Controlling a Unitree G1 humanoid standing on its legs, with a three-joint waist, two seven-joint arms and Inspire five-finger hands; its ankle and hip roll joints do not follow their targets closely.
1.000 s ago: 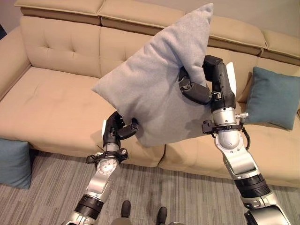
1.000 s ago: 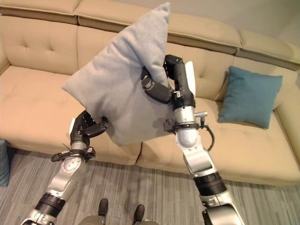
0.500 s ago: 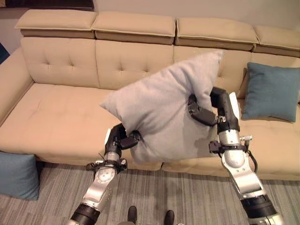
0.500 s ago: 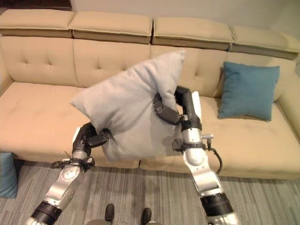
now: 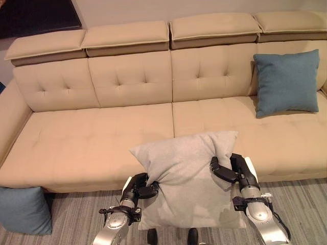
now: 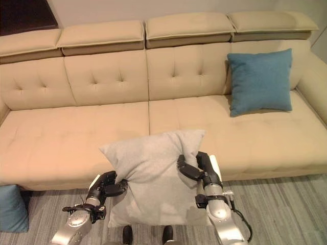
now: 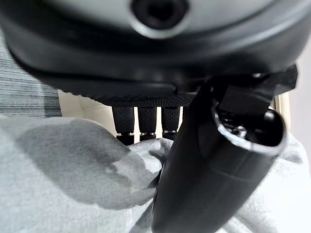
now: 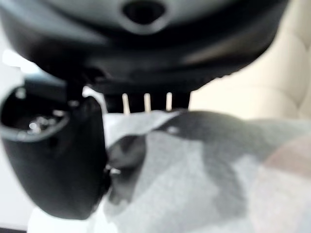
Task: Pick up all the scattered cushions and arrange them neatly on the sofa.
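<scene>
Cushion grey [image 5: 186,178], pinched by my left hand [image 5: 140,189] and right hand [image 5: 230,171], hangs low before the sofa [image 5: 102,138] front edge. I'd lift evenly, clear the seat, set it upright against the backrest near the blue cushion [image 5: 286,81].

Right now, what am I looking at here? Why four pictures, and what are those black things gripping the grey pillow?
This is a two-legged robot with two arms. Two pictures come from cameras in its head, looking down; the other two sit on its wrists, very close to the fingers. The black things are its hands: the left robot hand and the right robot hand each pinch a side of the grey cushion, holding it in front of the sofa. One blue cushion leans on the sofa's backrest; another lies on the floor.
</scene>
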